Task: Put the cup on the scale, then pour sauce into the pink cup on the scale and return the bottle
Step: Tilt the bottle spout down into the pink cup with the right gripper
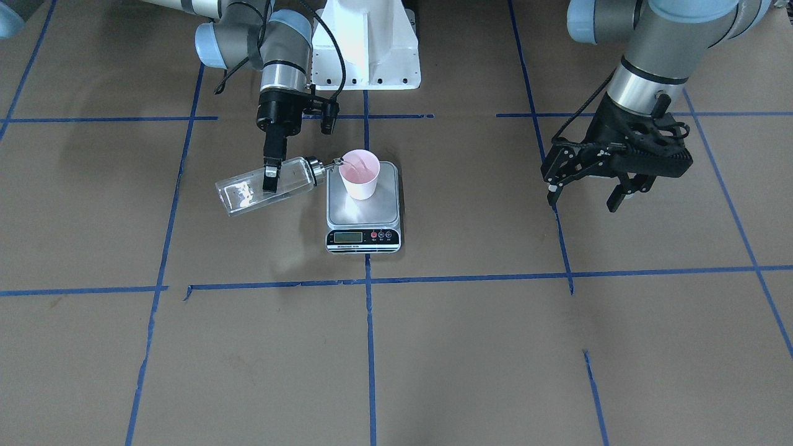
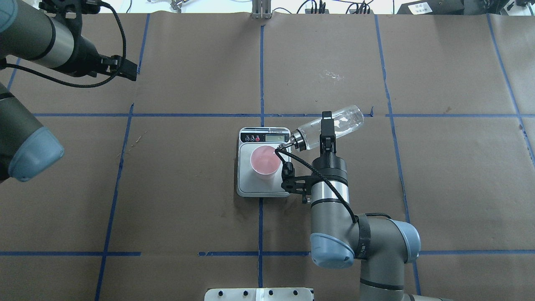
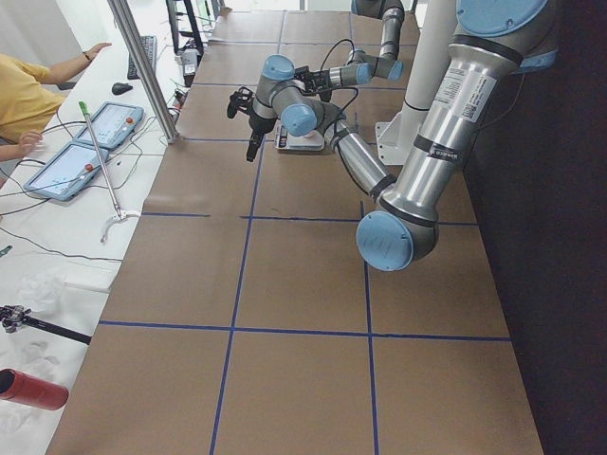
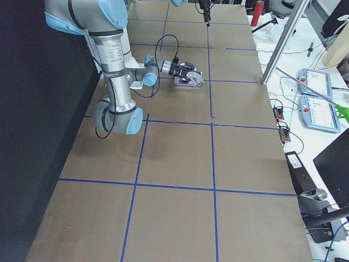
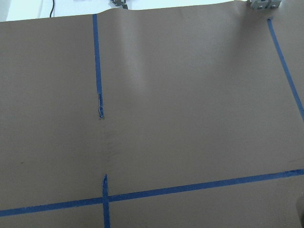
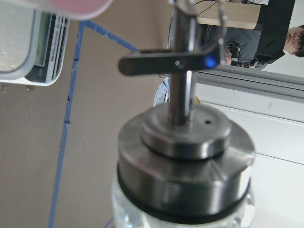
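Bottle [image 1: 241, 193] tipped, clamped by R gripper [image 1: 270, 181], spout over pink cup [image 1: 360, 175] on scale [image 1: 363, 214]: prob. pouring. Next: upright, return. L gripper [image 1: 584, 199] spread, empty.

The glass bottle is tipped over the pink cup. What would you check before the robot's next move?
1. Small pale pink paper cup stands upright on the flat steel kitchen scale: ok.
2. Clear glass bottle with a metal pour spout is tilted, spout tip over the cup's rim: ok.
3. Right arm's fingers are shut on the bottle's body: ok.
4. Reading on the scale's display: cannot tell, digits too small.
5. Amount of liquid in the cup: cannot tell.
6. Left arm's fingers are open, empty, and well apart from the scale: ok.
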